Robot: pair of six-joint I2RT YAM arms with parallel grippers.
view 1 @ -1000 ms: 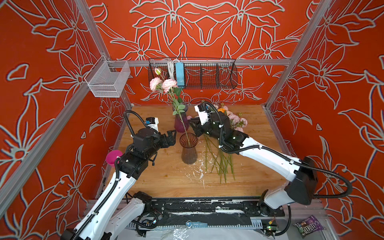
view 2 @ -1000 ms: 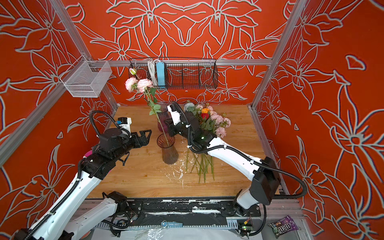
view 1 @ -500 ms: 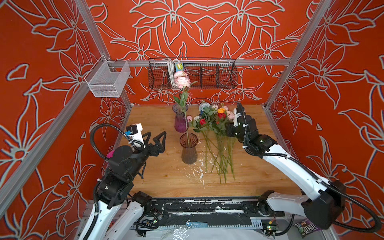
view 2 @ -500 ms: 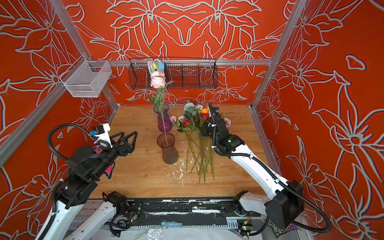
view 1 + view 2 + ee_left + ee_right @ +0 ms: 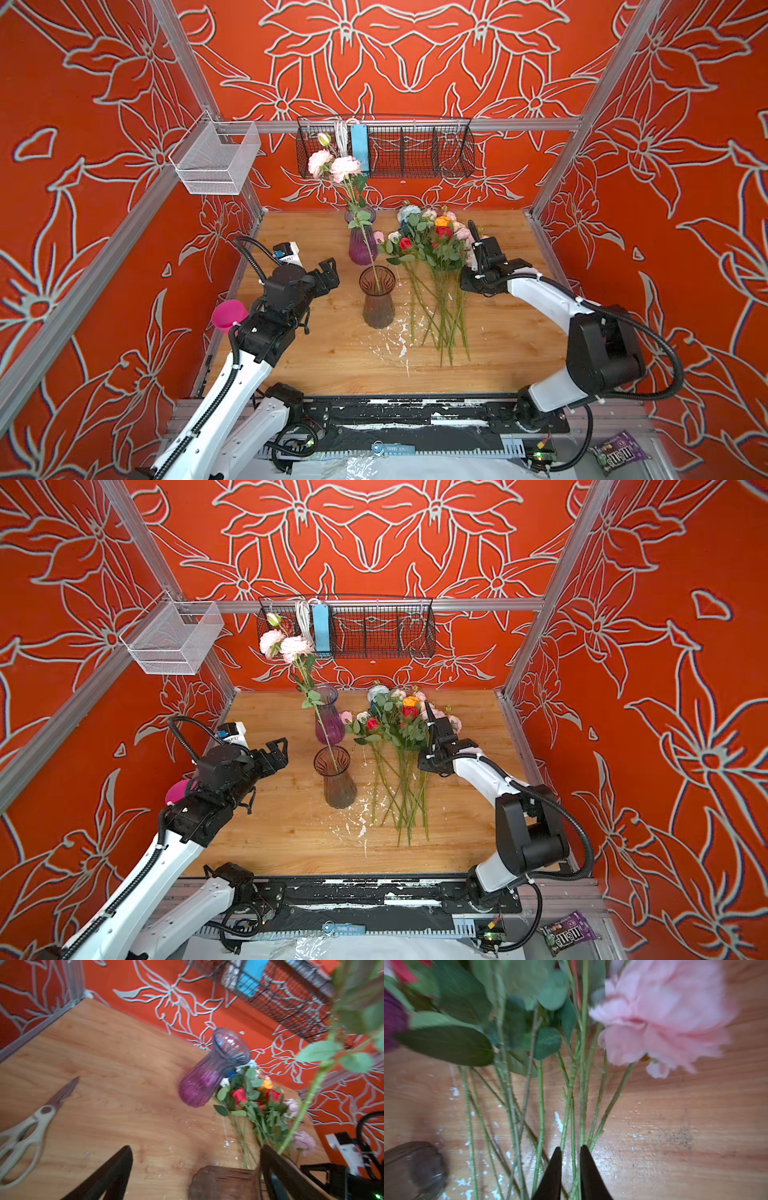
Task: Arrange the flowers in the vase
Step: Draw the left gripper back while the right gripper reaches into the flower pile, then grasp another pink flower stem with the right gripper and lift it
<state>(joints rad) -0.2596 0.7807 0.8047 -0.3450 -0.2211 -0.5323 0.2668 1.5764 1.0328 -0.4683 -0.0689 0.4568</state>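
Peonies (image 5: pixel 345 166) are standing in the brown vase (image 5: pixel 377 307) mid-frame, loose flowers (image 5: pixel 432 253) right of it. Left gripper (image 5: pixel 331 274) is gaping; right gripper (image 5: pixel 571 1149), nearly pinched among tangled stems (image 5: pixel 542 1105), hold unclear, is risking dragging several.

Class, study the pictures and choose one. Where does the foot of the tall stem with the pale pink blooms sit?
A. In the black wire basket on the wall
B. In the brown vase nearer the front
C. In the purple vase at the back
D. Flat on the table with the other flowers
B: in a top view the pink peony stem runs down into the mouth of the brown vase, while the purple vase behind it stands empty.
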